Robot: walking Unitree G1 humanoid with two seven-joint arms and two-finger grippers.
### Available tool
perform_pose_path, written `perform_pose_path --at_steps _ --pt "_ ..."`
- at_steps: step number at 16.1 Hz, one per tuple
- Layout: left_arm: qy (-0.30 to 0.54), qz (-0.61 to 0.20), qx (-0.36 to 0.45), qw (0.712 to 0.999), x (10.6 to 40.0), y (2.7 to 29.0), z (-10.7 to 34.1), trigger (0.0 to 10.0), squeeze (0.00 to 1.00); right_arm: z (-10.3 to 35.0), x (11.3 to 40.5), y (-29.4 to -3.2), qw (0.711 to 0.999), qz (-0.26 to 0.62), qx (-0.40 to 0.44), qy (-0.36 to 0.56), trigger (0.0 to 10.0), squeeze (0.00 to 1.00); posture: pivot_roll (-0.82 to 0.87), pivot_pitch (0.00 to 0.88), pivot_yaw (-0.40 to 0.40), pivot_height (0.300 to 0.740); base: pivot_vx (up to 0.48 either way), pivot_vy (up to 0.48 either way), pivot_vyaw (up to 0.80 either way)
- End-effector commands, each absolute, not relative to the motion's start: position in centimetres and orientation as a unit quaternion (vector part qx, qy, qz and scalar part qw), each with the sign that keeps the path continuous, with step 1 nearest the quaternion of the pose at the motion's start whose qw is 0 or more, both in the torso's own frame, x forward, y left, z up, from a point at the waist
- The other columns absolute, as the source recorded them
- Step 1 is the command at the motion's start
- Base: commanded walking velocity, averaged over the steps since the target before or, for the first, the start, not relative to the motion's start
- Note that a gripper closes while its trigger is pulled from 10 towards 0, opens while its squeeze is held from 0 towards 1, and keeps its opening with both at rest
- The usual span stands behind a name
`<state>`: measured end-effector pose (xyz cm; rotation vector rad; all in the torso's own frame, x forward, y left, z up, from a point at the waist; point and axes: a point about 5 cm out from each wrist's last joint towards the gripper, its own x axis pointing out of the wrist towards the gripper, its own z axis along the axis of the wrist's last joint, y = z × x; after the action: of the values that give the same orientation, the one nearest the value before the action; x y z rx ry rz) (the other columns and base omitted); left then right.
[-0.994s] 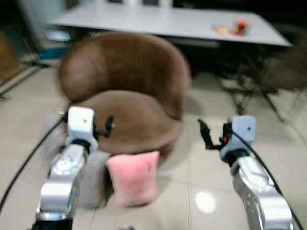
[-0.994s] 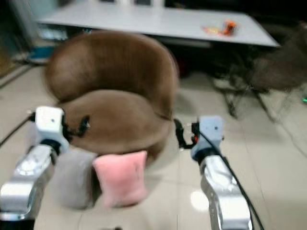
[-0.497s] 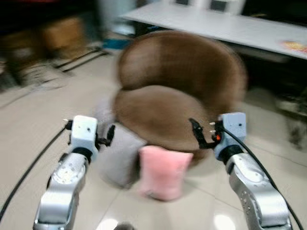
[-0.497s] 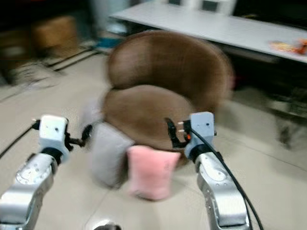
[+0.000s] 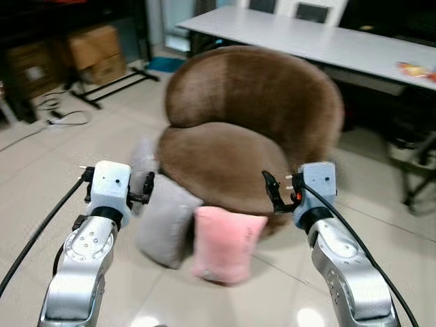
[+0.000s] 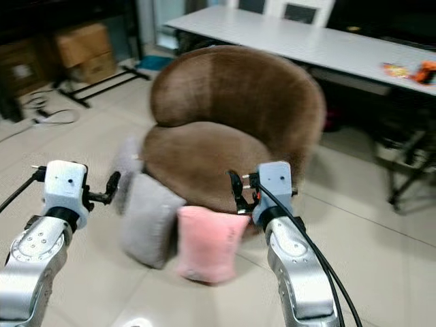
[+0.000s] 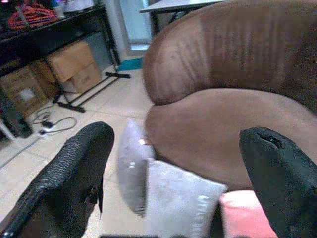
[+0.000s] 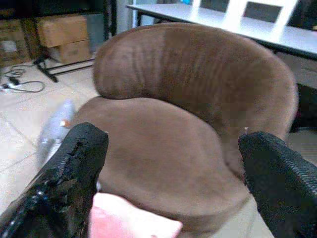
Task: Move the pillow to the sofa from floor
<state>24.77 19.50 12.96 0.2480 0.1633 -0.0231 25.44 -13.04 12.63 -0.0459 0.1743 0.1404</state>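
A pink pillow [image 5: 227,244] stands on the tiled floor, leaning against the front of the brown round sofa chair [image 5: 231,143]. A grey pillow [image 5: 165,221] leans beside it on its left, and another grey pillow [image 5: 142,162] lies behind that one. My left gripper [image 5: 146,188] hovers open short of the grey pillows. My right gripper [image 5: 270,193] is open too, held in the air well short of the pink pillow and the seat. In the wrist views both pairs of black fingers [image 7: 74,183] [image 8: 64,183] stand wide apart with nothing between them.
A long white table [image 5: 320,41] stands behind the sofa chair. Cardboard boxes [image 5: 95,51] and a black rack sit at the back left, with cables [image 5: 58,112] on the floor. Dark chair legs [image 5: 417,174] stand at the right.
The camera has swung and steadied, so the sofa chair and pillows sit more central and sharper. Both arms have shifted and turned a little at the same height, fingers apart; the pillows have not moved.
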Motion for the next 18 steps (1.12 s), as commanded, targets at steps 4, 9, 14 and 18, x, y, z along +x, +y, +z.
perform_pose_path --at_steps 4,9,14,18 --pt "0.060 0.022 0.133 0.989 24.7 20.7 14.1 10.0 0.00 13.5 27.0 -13.1 0.998 0.046 0.014 0.046 10.0 0.00 0.01 0.000 -0.086 0.740 0.000 -0.480 0.00" --pt "0.019 0.039 0.095 0.995 24.1 21.3 15.3 10.0 0.00 12.4 26.9 -12.8 0.991 0.092 0.050 0.087 10.0 0.00 0.04 0.000 -0.110 0.740 0.000 0.000 0.00" --pt "0.030 0.004 0.097 0.995 23.9 21.1 15.0 10.0 0.00 12.4 26.7 -12.5 0.994 0.069 0.021 0.079 10.0 0.00 0.01 0.000 -0.070 0.740 0.249 0.000 0.61" --pt "0.039 -0.001 0.099 0.994 24.7 21.5 14.6 10.0 0.00 12.8 26.9 -13.2 0.995 0.060 0.051 0.068 10.0 0.00 -0.03 0.000 -0.043 0.740 0.313 0.000 0.00"
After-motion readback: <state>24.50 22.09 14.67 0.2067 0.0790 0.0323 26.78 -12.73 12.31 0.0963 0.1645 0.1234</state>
